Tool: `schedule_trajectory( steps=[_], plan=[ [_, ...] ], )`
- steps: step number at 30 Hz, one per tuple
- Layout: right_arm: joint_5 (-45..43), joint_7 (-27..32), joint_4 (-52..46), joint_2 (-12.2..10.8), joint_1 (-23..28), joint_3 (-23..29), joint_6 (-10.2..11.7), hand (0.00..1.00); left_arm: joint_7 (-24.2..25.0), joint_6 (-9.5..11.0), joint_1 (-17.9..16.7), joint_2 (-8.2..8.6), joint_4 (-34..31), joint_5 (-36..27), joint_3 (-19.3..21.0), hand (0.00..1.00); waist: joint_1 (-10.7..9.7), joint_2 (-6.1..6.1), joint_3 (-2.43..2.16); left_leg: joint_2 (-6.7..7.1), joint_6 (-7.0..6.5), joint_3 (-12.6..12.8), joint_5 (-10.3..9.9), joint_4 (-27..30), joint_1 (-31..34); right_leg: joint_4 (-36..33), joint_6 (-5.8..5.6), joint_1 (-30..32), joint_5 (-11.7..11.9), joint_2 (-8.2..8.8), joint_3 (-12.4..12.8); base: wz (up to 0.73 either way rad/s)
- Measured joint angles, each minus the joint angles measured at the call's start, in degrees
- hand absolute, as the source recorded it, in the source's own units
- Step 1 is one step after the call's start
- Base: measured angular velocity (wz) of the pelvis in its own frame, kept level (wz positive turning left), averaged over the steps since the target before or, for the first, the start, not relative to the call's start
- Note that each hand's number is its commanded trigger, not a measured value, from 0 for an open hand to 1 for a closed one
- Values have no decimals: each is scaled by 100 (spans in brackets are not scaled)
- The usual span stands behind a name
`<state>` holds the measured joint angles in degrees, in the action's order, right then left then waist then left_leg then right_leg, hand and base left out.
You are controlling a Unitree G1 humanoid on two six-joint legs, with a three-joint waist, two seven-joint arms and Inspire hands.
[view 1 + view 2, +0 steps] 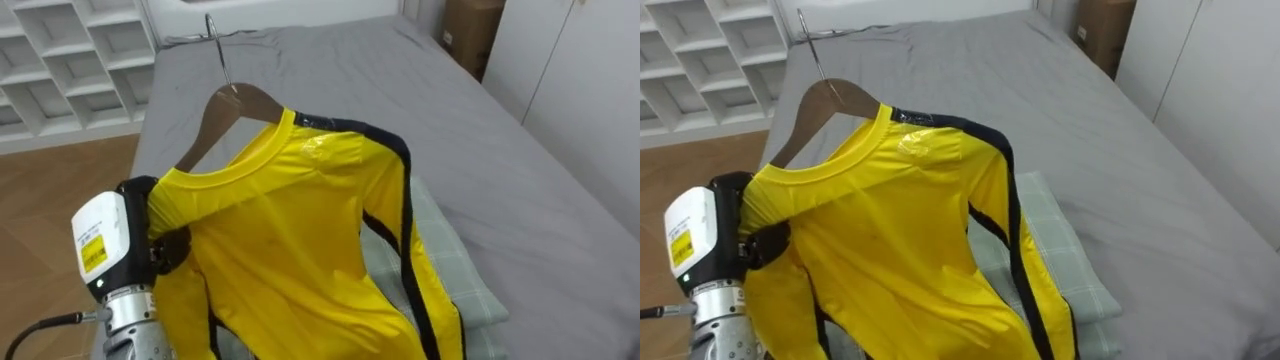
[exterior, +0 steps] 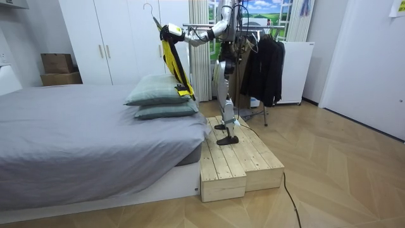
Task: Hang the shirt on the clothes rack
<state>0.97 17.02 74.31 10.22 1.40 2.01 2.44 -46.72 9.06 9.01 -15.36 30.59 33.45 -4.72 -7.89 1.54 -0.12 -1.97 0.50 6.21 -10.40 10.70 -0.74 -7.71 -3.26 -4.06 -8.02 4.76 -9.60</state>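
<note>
one shirt [image 1: 290, 250], one hanger [image 1: 235, 105], two pillows [image 2: 161, 94], one bed [image 1: 480, 130].

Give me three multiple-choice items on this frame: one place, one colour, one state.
1. Where does the robot stand?
A. on the wooden platform
B. on the bed
C. on the bare floor

2. What colour is the trim on the yellow shirt?
A. red
B. black
C. white

3. The hook of the wooden hanger is:
A. over a rail
B. free in the air
C. lying on a pillow

Key:
1 A, the room view shows its feet on the planks.
2 B, black stripes run down the sleeve.
3 B, the left hand holds the shirt up and the hook touches nothing.
</note>
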Motion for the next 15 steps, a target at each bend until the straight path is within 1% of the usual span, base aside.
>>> schedule_trajectory(
  steps=[3, 5, 6, 7, 9, 10, 11, 12, 14, 15],
  plan=[
    [-450, 391, -256, 6, -29, 17, 56, 0, -46, 2, -2, 8, -6, -4, -3, 100, 32, 2, -1, 1, 0, -22, 0, 2, -6, -3, 0, -8, 0, 0, -3, 1],
    [-1060, 737, -741, 9, -12, 48, 61, 0, -128, 2, -16, 13, -19, -12, -3, 100, 43, 2, 0, 1, 0, -16, 0, 4, -1, -7, 0, -3, 0, 0, -6, 0],
    [-1199, 830, -870, 11, -13, 42, 73, 0, -133, 1, -16, 20, -30, -2, -3, 100, 53, 2, 0, 1, 0, -13, 0, 7, 5, -11, 0, 2, 0, 0, -8, 0],
    [-1591, 1007, -1149, 18, -8, 55, 80, 0, -133, 1, -25, 31, -93, 70, -1, 100, 77, 2, 0, 1, 0, -9, 0, 10, 12, -13, 0, 13, 0, 0, -9, 0],
    [-2534, 1360, -1682, 36, -4, 137, 141, 0, -134, 2, -156, 30, -388, 214, -1, 100, 99, 2, 0, 1, 0, -7, 0, 15, 2, -30, 0, 6, 0, 0, -9, 0],
    [-2751, 1462, -1788, 50, -6, 138, 158, 0, -134, 6, -177, 30, -441, 223, -9, 100, 102, 1, 0, 1, 0, -8, 0, 16, -4, -38, 0, 5, 0, 0, -11, 0],
    [-3159, 1658, -2015, 74, -8, 149, 182, 0, -131, 9, -181, 27, -492, 219, -53, 100, 128, 1, 0, 1, 0, -6, 0, 16, -15, -54, 0, 5, 0, 5, -15, 0],
    [-3330, 1748, -2158, 74, -9, 159, 183, 0, -126, 9, -181, 27, -502, 219, -66, 100, 154, 1, 0, 1, -1, 2, 0, 15, -21, -57, 0, 6, 0, 6, -8, -4],
    [-3958, 2130, -2680, 73, -19, 152, 204, 0, -94, 3, -181, 34, -522, 222, -125, 100, 191, -5, 4, 0, -1, 20, 1, 18, -32, -64, 0, 6, 0, 9, -4, -4],
    [-4069, 2234, -2779, 71, -23, 150, 240, 0, -78, 2, -181, 40, -522, 223, -140, 100, 191, -9, 6, 0, -1, 19, 0, 20, -35, -72, -1, 6, 0, 10, -4, 0]
  ],
)
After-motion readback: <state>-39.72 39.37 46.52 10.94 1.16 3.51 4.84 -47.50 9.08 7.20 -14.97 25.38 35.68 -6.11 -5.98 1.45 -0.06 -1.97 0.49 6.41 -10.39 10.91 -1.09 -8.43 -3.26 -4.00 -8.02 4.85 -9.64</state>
